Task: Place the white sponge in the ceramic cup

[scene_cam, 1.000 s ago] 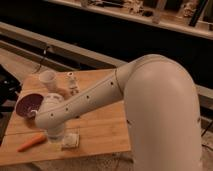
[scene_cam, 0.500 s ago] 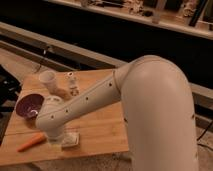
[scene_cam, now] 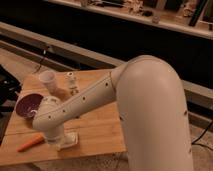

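The white sponge (scene_cam: pixel 71 140) lies flat on the wooden table (scene_cam: pixel 100 132) near its front edge, partly covered by the arm's wrist. My gripper (scene_cam: pixel 62 142) points down right at the sponge, at its left side, mostly hidden behind the thick white wrist. The ceramic cup (scene_cam: pixel 48 79) stands upright at the table's back left, well apart from the gripper.
A dark purple bowl (scene_cam: pixel 27 106) sits at the left, in front of the cup. An orange carrot-like thing (scene_cam: pixel 31 143) lies at the front left. Two small pale shakers (scene_cam: pixel 71 78) stand near the back. My large white arm (scene_cam: pixel 145 100) spans the right.
The wrist stays low over the sponge and has barely shifted. The sponge has shifted slightly; the cup and bowl have not moved.
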`<act>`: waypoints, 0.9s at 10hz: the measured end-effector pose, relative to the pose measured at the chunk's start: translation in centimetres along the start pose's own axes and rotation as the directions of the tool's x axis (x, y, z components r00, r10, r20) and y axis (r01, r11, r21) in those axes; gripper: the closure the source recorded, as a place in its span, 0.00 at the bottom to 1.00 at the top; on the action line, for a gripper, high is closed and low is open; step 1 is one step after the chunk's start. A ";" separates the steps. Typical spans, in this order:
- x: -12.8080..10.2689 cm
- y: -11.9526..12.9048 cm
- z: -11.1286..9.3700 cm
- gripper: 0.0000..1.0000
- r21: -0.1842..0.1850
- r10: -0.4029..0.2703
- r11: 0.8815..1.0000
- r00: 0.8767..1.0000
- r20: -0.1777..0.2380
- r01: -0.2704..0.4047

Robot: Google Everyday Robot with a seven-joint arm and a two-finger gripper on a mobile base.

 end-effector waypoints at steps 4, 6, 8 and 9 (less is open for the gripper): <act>-0.7 -0.3 -0.8 1.00 0.012 -0.012 1.000 1.000 -0.005 0.012; -1.9 -1.5 -2.8 1.00 0.070 -0.008 0.998 1.000 0.018 0.007; -3.1 -2.6 -4.7 1.00 0.121 0.004 0.993 0.998 0.058 -0.011; -4.1 -3.2 -6.1 1.00 0.156 0.007 0.987 0.995 0.095 -0.021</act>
